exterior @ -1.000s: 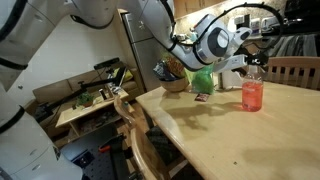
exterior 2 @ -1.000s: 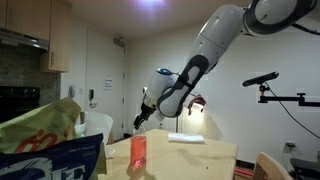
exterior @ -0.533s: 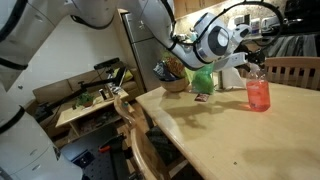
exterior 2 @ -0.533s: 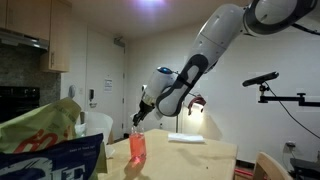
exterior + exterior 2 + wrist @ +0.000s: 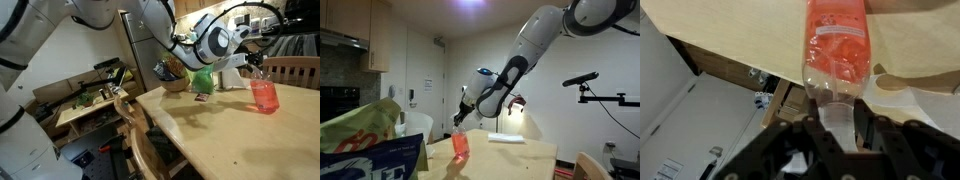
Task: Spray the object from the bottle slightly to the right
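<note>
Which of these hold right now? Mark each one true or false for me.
1. The gripper is shut on the top end of the bottle. True.
2. The bottle's liquid is green. False: it is pink-red.
3. The bottle lies on the floor. False: the gripper holds it over the wooden table.
4. A green bag is on the table. True.

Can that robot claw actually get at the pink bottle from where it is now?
Yes, it seems so: in the wrist view the gripper is closed on the neck of the bottle, with nothing in between.
</note>
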Motion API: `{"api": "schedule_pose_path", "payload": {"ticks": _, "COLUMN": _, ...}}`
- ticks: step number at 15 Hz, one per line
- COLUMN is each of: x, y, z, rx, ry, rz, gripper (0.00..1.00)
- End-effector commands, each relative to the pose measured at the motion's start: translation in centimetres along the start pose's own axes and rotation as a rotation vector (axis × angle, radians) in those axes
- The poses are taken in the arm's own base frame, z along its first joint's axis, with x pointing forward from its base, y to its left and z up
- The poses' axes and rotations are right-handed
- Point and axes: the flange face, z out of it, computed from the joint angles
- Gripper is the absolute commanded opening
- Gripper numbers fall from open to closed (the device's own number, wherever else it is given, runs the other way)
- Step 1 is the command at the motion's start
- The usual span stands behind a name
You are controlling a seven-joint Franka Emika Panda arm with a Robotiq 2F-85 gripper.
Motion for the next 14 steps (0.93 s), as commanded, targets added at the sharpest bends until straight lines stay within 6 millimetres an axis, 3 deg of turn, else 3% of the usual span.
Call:
{"api": "schedule_pose_path", "payload": {"ticks": 1, "x": -0.1, "y": 0.3, "z": 0.3, "rx": -0.006, "ry": 0.009, "rz": -0.003, "gripper": 0.65}}
{"api": "schedule_pose_path", "payload": {"ticks": 3, "x": -0.1, "y": 0.4, "z": 0.3, "rx": -0.005, "ry": 0.009, "rz": -0.014, "gripper": 0.71}}
{"api": "schedule_pose_path", "payload": {"ticks": 6, "x": -0.2, "y": 0.4, "z": 0.4, "rx": -0.001, "ry": -0.002, "rz": -0.018, "gripper": 0.95}}
{"api": "schedule_pose_path", "payload": {"ticks": 7, "x": -0.3, "y": 0.4, "z": 0.5, "rx": -0.001, "ry": -0.01, "rz": -0.018, "gripper": 0.99}}
{"api": "schedule_pose_path", "payload": {"ticks": 14, "x": -1.4, "y": -0.4, "z": 0.4, "rx": 0.054, "ry": -0.105, "rz": -0.099, "gripper": 1.0}}
